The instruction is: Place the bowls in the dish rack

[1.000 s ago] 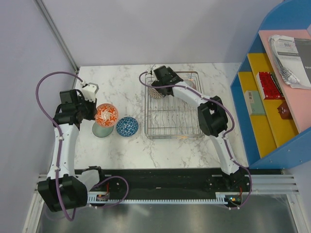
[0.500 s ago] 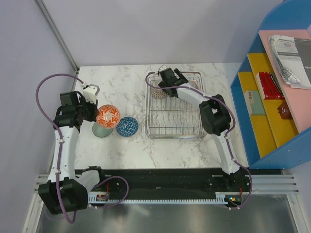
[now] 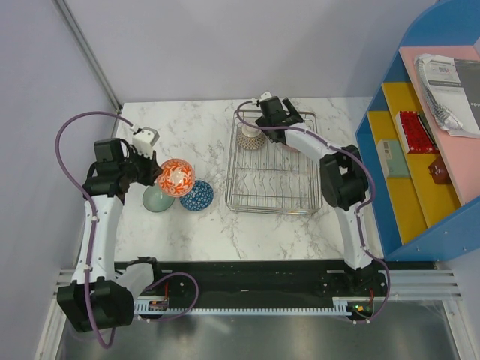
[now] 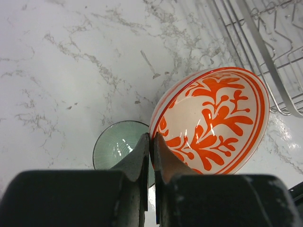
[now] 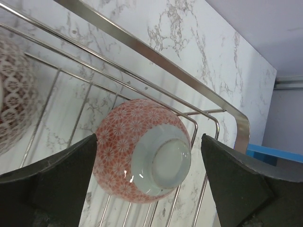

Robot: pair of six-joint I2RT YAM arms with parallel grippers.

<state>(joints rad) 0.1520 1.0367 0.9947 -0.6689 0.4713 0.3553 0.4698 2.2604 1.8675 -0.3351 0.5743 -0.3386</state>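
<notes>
orange-patterned bowl [image 4: 213, 118]: glossy glazed ceramic
pink-patterned bowl [image 5: 123, 142]: smooth glaze, softer sheen
dish rack [image 5: 156, 59]: bright polished metal wire
table top [image 4: 71, 71]: smooth, marble-veined, faintly glossy

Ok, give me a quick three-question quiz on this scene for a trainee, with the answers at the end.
1. True or false: the left gripper is shut on the rim of the orange bowl.
2. Which bowl stands on the table beside the blue bowl? A green, B yellow, C black.
3. Fill in: the open right gripper hovers over a red-patterned bowl that rests in the ____.
Key: 1 true; 2 A, the green bowl; 3 dish rack.
</notes>
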